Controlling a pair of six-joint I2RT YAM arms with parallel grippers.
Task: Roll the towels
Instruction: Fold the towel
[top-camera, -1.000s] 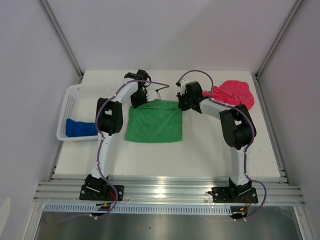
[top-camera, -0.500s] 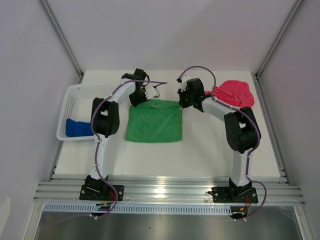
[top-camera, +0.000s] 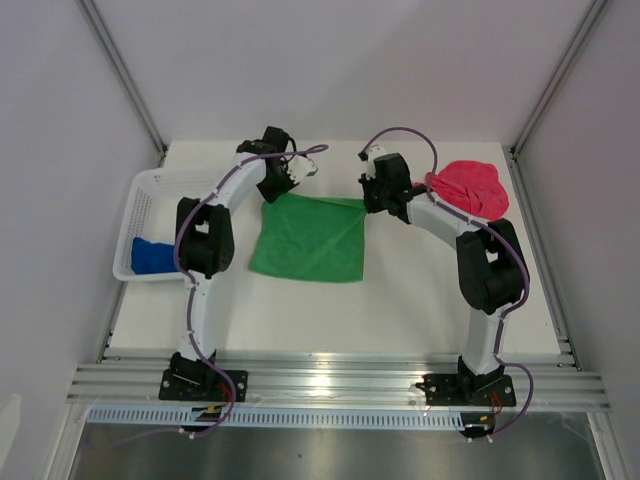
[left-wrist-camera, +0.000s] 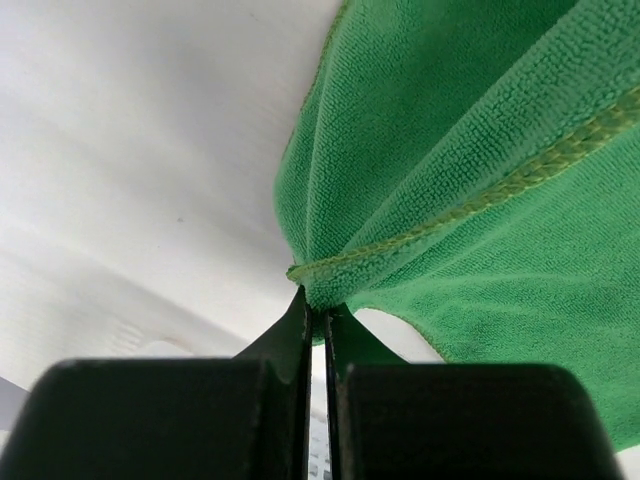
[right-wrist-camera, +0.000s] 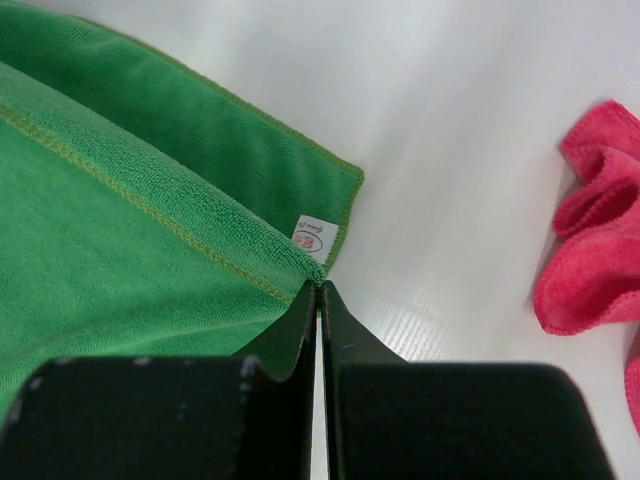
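The green towel (top-camera: 312, 238) lies spread in the middle of the table, its far edge lifted. My left gripper (top-camera: 281, 190) is shut on its far left corner (left-wrist-camera: 318, 285). My right gripper (top-camera: 368, 203) is shut on its far right corner (right-wrist-camera: 318, 272), beside a small white label (right-wrist-camera: 312, 238). The pink-red towel (top-camera: 470, 186) lies crumpled at the far right and shows at the right edge of the right wrist view (right-wrist-camera: 595, 250). The blue towel (top-camera: 152, 256) lies bunched in the white basket (top-camera: 145, 195).
The white mesh basket stands at the table's left edge. The left and right side walls and the back wall (top-camera: 330, 70) close in the table. The table's front edge meets a metal rail (top-camera: 330, 380).
Both grippers have moved toward the back of the table, pulling the green towel's far edge with them. The towel now sits skewed, its far left corner drawn back and up.
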